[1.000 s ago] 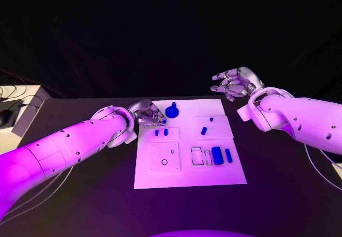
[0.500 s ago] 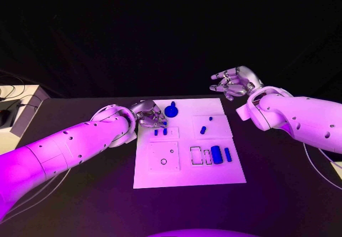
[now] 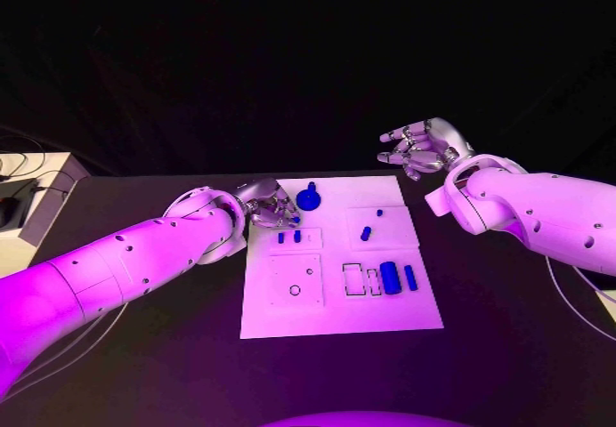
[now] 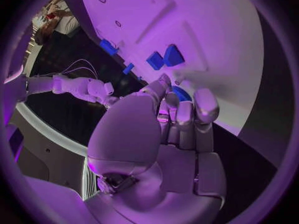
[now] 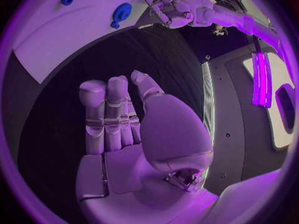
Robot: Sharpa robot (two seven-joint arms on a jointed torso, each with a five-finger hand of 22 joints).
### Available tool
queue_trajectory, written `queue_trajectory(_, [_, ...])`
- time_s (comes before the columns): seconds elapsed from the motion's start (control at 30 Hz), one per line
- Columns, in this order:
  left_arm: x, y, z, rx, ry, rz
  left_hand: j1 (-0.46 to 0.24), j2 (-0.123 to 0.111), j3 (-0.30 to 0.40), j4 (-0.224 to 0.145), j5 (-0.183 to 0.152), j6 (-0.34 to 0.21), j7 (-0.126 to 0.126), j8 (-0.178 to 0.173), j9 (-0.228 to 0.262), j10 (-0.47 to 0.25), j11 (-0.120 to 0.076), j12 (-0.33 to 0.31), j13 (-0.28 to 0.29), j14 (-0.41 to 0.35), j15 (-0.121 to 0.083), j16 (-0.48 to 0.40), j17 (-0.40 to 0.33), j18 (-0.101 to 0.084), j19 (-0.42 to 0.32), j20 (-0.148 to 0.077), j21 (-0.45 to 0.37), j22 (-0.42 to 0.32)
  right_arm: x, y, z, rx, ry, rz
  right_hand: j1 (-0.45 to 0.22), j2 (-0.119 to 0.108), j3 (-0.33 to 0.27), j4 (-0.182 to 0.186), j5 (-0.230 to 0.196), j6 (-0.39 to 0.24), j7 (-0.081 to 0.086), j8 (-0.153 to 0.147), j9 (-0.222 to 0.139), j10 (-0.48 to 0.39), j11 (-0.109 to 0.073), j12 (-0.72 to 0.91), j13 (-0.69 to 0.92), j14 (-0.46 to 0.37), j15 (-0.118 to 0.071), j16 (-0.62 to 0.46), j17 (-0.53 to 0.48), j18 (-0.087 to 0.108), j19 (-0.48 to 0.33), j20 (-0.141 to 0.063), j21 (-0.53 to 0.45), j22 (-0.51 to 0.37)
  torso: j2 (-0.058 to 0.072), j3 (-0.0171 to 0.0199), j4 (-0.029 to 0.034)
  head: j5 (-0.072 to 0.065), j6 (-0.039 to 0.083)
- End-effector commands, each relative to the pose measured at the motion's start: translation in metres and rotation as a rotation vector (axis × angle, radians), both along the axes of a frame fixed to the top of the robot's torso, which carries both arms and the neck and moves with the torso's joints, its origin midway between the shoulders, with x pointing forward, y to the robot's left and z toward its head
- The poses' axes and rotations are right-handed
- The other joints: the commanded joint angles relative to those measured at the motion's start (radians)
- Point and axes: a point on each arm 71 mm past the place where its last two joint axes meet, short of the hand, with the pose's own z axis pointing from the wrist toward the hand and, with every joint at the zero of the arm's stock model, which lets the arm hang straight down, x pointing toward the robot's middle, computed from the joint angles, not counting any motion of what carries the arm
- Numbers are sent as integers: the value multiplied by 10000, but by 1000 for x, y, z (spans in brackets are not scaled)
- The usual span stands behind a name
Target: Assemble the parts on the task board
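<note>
— Board? 
— Task board point(image 3: 336, 311) lay mid-table point(image 3: 514, 356), parts point(image 3: 389, 277) on it. 
— Hands? 
— Left hand point(image 3: 267, 206) at its ten o'clock edge, fingers curled, grip unclear. Right hand point(image 3: 421, 147) raised at two o'clock, fingers apart, empty. Dark backdrop.

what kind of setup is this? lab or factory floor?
Likely a lab test bench: a black table against a dark backdrop, a white task board with small blue parts, and cabled equipment at the table's side.
</note>
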Motion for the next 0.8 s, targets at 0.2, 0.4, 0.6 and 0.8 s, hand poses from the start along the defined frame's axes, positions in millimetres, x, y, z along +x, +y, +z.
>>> queue_trajectory(0.2, [1, 0, -1, 354, 73, 144, -13, 68, 132, -28, 47, 63, -22, 57, 65, 118, 6, -256, 403, 214, 18, -425, 672, -144, 10, 27, 111, 878, 0, 2, 0, 5, -21, 164, -76, -41, 13, 18, 33, -1, 50, -46, -14, -1, -44, 66, 9, 85, -2, -64, 17, 72, 543, -84, 1, 785, -11, -12, 8, -12, -27])
queue_trajectory(0.4, [1, 0, -3, 545, 151, 136, -7, 63, 130, -33, 50, 62, -21, 58, 66, 119, 8, -262, 426, 214, 21, -449, 696, -148, 10, 25, 123, 875, 0, 1, 0, 4, -23, 162, -76, -41, 13, 18, 33, -1, 50, -46, -14, -1, -44, 66, 9, 85, -2, -64, 17, 72, 543, -84, 1, 785, -11, -23, 9, -18, -33])
queue_trajectory(0.6, [1, 1, -3, 661, 164, 197, -7, 63, 130, -33, 50, 62, -21, 58, 66, 119, 8, -262, 426, 214, 21, -449, 696, -148, 10, 25, 123, 875, 0, 2, 0, 4, -24, 167, -82, -50, -4, 24, 32, -4, 49, -46, -14, -3, -43, 77, 22, 87, -2, -72, 16, 71, 543, -84, 9, 783, -12, -18, 10, -16, -41])
queue_trajectory(0.8, [2, 3, -2, 642, 58, 319, 17, 70, 153, -36, 51, 51, -9, 56, 63, 119, 14, -293, 462, 224, 24, -498, 752, -147, -7, 24, 125, 858, 0, 1, 0, 2, -25, 171, -82, -50, -4, 24, 32, -4, 49, -46, -14, -3, -43, 77, 22, 87, -2, -72, 16, 71, 543, -84, 9, 783, -15, -17, 7, -13, -25])
